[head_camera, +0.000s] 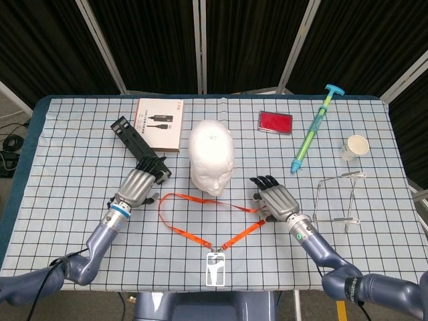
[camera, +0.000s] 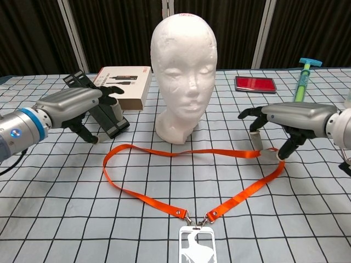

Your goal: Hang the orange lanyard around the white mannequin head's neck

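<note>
**Both hands low over the table, lanyard lying flat in front of the head**

The white mannequin head (camera: 182,71) stands upright near the middle of the checked tablecloth (head_camera: 80,221), facing the near edge. The orange lanyard (camera: 164,198) lies flat on the cloth just in front of its base, spread in a wide loop, with its white badge holder (camera: 197,246) at the near edge. None of it is on the neck.

The right hand (camera: 285,121) is down at the right end of the loop, fingers curved downward and spread. Its fingertips (camera: 258,143) meet the strap there, but I cannot tell whether they pinch it or only touch it.

The left hand (camera: 82,109) hovers beside the loop's left end, fingers apart and slightly curled, holding nothing. It sits over the near end of the black folded stand (head_camera: 137,146).

Behind that stand lies a white product box (head_camera: 159,124). Far right of the head are a red case (head_camera: 275,122), a green and blue syringe-shaped toy (head_camera: 312,132), a paper cup (head_camera: 354,147) and a clear acrylic stand (head_camera: 338,197).
</note>
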Tool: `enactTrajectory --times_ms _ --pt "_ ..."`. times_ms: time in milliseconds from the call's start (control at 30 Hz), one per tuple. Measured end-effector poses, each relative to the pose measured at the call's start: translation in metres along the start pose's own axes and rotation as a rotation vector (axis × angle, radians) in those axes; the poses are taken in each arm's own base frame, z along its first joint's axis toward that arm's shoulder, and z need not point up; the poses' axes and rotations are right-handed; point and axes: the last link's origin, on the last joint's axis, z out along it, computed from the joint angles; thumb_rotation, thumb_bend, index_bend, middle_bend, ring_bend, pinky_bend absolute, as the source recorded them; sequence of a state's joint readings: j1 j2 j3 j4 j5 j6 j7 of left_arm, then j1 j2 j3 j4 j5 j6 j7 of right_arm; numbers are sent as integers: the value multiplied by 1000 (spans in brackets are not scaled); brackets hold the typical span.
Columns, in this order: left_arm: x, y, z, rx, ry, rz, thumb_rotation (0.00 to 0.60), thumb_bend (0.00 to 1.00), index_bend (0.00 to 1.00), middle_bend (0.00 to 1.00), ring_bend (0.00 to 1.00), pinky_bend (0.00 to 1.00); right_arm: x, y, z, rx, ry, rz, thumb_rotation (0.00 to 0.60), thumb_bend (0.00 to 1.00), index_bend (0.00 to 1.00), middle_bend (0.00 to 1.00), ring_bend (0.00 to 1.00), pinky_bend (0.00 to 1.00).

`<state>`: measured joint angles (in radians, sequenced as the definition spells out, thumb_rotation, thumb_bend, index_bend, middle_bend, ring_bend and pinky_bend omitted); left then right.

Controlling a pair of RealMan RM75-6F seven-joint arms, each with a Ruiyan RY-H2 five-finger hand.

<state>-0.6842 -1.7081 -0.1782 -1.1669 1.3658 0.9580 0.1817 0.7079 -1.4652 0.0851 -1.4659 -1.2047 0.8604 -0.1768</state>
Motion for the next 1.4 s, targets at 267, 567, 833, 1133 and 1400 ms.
enactTrajectory --times_ms 267,567,833,1133,1400 --pt "-15 20 17 -50 -25 26 600 377 437 0 0 0 2 -1 -2 6 3 36 600 494 695 63 0 0" --pt "-27 23 19 -44 -41 38 600 421 452 0 0 0 3 3 -2 5 3 39 600 494 695 64 0 0" --pt "-33 23 23 -28 -48 45 600 422 475 0 0 0 2 5 -4 10 1 41 600 494 695 64 0 0" --pt "-39 25 24 -21 -62 47 600 448 592 0 0 0 3 7 -4 12 4 45 600 498 695 65 0 0" --pt "-40 27 24 -23 -59 40 600 450 632 0 0 0 5 10 -7 14 12 44 600 501 695 66 0 0"
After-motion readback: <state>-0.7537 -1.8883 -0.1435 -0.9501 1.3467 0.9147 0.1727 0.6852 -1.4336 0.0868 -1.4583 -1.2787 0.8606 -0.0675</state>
